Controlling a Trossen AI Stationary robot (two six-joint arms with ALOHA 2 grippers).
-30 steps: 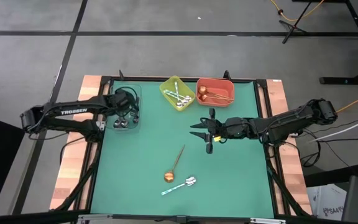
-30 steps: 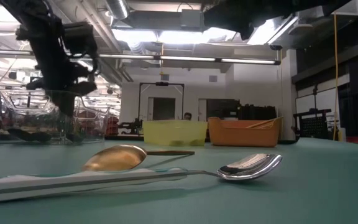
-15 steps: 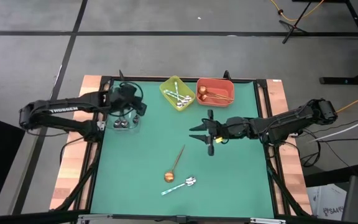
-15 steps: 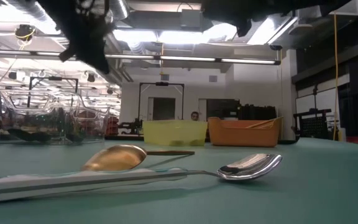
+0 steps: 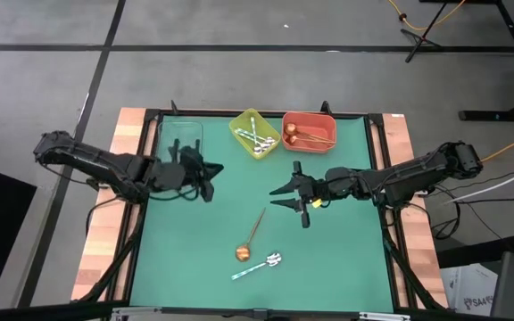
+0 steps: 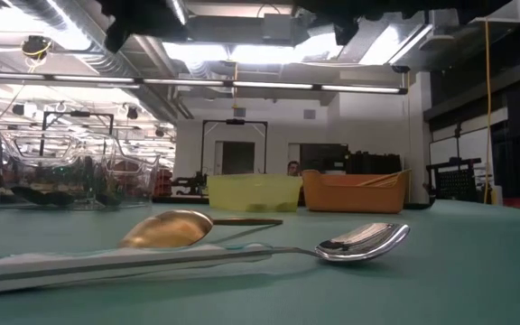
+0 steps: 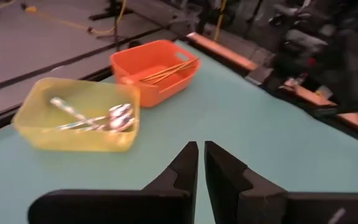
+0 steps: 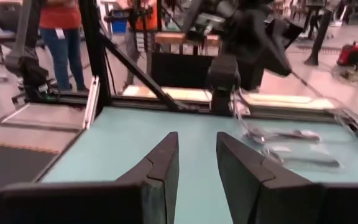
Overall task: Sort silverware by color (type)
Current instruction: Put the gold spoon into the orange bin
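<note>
High view: the left hand [image 5: 211,178] hovers over the green bench [image 5: 194,250], fingers nearly together and holding nothing, a clear box [image 5: 180,135] just behind it. Between both hands, nearer the front edge, lie a copper spoon [image 5: 250,235] and a teal-handled spoon [image 5: 259,265]. The right hand [image 5: 294,190] is part-open and empty, yellow bin [image 5: 255,133] and orange bin [image 5: 309,130] beyond it.

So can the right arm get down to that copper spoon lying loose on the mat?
Probably yes. The right gripper hangs open, empty, above bare mat, and the copper spoon lies in the open, only its bowl close to the teal-handled spoon.
</note>
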